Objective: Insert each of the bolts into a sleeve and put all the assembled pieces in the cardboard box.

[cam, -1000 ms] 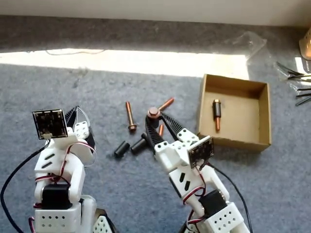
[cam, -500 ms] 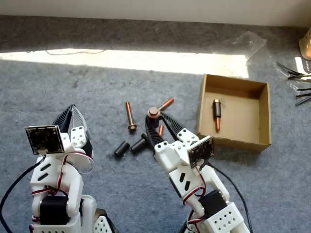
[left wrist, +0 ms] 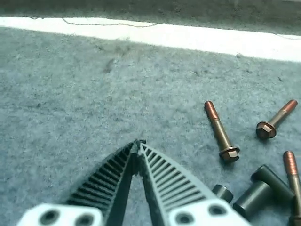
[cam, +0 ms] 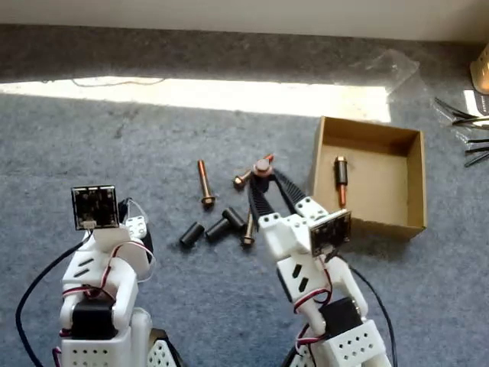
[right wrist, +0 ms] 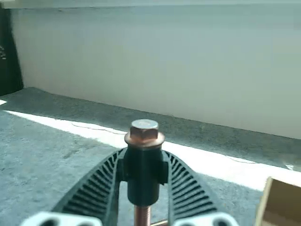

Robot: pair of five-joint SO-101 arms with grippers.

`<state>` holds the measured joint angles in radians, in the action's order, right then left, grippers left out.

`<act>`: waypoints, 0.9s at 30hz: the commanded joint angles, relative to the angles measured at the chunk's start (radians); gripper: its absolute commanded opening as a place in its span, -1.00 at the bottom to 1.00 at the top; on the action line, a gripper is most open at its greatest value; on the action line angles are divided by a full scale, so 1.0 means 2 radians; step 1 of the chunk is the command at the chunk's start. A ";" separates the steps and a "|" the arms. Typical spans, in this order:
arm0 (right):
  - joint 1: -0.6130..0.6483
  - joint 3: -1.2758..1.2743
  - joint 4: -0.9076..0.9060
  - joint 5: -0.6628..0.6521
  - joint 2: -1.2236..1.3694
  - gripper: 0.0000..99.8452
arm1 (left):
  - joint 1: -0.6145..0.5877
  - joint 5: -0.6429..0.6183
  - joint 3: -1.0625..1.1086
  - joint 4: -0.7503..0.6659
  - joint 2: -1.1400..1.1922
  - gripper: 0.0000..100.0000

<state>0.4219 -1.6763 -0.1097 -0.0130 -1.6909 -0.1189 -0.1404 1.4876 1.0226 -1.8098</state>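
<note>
Left gripper (left wrist: pixel 139 145): I find it clenched on nothing. Its ribbed black fingers meet at the tips over the carpet (cam: pixel 153 141), well apart from the cardboard box (cam: pixel 324 182).

Right gripper (cam: pixel 263 173): it is near the box wall that faces the loose parts, and it grasps the held assembly (right wrist: pixel 142 175). This is a smooth black cylindrical sleeve with a copper-coloured bolt through it. The flanged hex head sits on top and the shank shows below, and the piece is upright between the ribbed fingers.

Loose parts lie between the box and the left arm (cam: pixel 98 275):
- Three matt black tubular sleeves (cam: pixel 217 229) lie on their sides, close together.
- The first bolt (cam: pixel 249 228) lies just beside them.
- The second bolt (cam: pixel 241 180) is partly hidden behind the right gripper.
- The third bolt (cam: pixel 204 183) is the farthest of the three from the box.

All three bolts are coppery, with threaded ends.

Box: plain brown corrugated board, square and open-topped, with low walls. The boxed assembly (cam: pixel 341 179) lies flat inside it.

Surface: grey short-pile carpet. A sunlit band (cam: pixel 191 95) crosses it beyond the box, and crumpled clear plastic (cam: pixel 386 67) lies past the far corner of the box. A pale, smooth wall (right wrist: pixel 188 56) closes the room.
</note>
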 commanded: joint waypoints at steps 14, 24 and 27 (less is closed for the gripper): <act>-0.188 0.250 -0.257 -0.005 -0.001 -0.99 | -0.003 0.002 0.051 -0.096 -0.003 -0.99; -0.188 0.364 -0.334 -0.092 0.000 -0.99 | -0.003 0.002 0.051 -0.095 -0.003 -0.99; -0.188 0.382 -0.349 -0.094 0.000 -0.99 | -0.003 0.002 0.051 -0.095 -0.003 -0.99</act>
<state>0.0568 -0.9996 -0.8032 -0.1834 -1.6924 -0.1189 -0.1389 1.5965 0.8554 -1.8082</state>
